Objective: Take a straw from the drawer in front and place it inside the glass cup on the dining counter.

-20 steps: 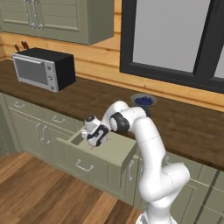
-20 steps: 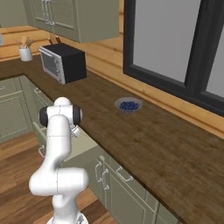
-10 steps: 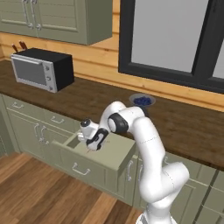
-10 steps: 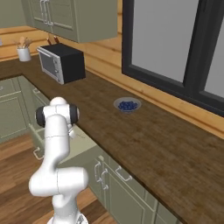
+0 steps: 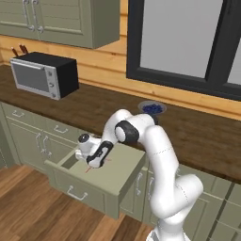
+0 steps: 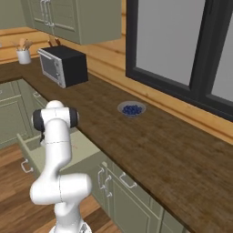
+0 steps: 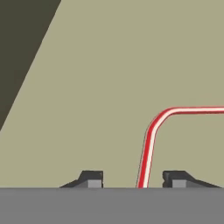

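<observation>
The sage-green drawer stands pulled out below the wall counter, also seen past the arm in the right base view. My gripper reaches down into it, close over the pale floor. In the hand view the straw, thin, red and bent at a corner, lies on the drawer floor and runs between my two fingertips. The gripper is open, its jaws well apart on either side of the straw and not touching it. The glass cup and the dining counter are out of view.
A black microwave sits on the dark wood wall counter at the left. A bowl of blueberries stands behind my arm. Closed cabinet doors flank the drawer, and its front carries a silver handle. Wood floor lies below.
The hand has sunk lower into the drawer and a little left. The jaws have barely narrowed.
</observation>
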{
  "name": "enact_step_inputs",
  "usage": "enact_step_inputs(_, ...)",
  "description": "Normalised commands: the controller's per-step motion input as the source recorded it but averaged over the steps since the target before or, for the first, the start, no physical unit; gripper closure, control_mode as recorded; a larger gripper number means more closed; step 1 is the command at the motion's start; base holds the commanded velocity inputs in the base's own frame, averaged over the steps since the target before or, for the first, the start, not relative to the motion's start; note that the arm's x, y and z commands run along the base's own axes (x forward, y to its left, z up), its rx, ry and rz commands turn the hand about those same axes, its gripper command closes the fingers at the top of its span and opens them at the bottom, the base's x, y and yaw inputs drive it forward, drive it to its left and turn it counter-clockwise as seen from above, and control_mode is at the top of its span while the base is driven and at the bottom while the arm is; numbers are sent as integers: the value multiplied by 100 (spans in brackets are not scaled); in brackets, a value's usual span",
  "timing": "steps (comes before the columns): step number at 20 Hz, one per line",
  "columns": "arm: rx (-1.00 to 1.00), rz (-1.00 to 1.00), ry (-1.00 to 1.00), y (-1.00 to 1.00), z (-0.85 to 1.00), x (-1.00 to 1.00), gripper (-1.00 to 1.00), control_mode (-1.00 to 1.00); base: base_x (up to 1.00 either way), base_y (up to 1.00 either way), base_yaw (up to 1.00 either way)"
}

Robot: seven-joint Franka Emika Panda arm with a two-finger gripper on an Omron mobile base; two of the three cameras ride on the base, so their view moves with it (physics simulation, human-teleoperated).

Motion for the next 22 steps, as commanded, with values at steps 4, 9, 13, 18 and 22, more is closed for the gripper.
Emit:
enact_step_inputs(4, 1, 0, -9, 100, -2, 1, 100, -100, 0, 0, 0)
enact_step_inputs(9, 0, 0, -24, 93, 0, 9, 100, -100, 0, 0, 0)
enact_step_inputs(13, 0, 0, -31, 96, 37, -3, 100, -100, 0, 0, 0)
enact_step_inputs(18, 4, -2, -13, 45, 100, -12, 100, -100, 0, 0, 0)
enact_step_inputs(22, 7, -4, 11, 4, 100, -18, 100, -100, 0, 0, 0)
